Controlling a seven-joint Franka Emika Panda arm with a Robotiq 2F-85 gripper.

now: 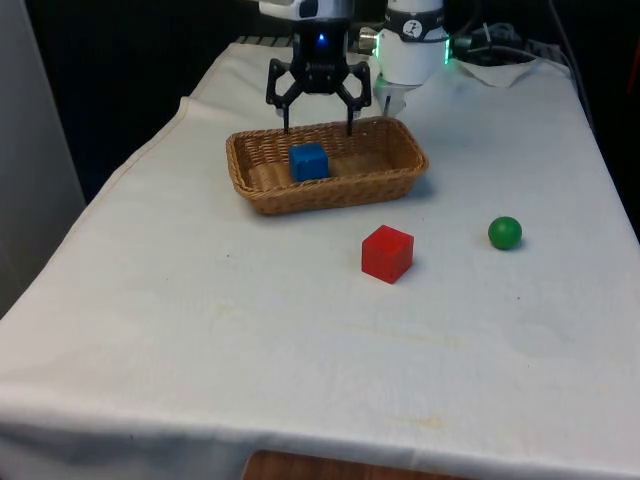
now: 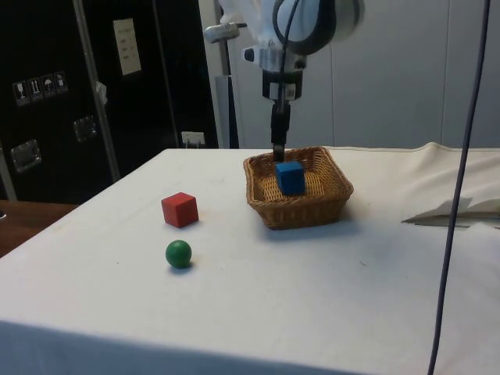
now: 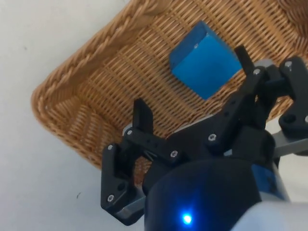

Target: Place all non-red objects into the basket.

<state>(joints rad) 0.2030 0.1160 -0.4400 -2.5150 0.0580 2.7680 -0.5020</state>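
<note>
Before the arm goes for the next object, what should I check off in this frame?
1. Blue cube inside the basket: ok.
2. Pincer open and empty above the basket: ok.
3. Green ball in the basket: not ok, it lies on the cloth at the front view's right.
4. Red cube left out on the cloth: ok.
5. Ball apart from the red cube, free to grasp: ok.

No legible text, only handling-symbol labels on the black case.
</note>
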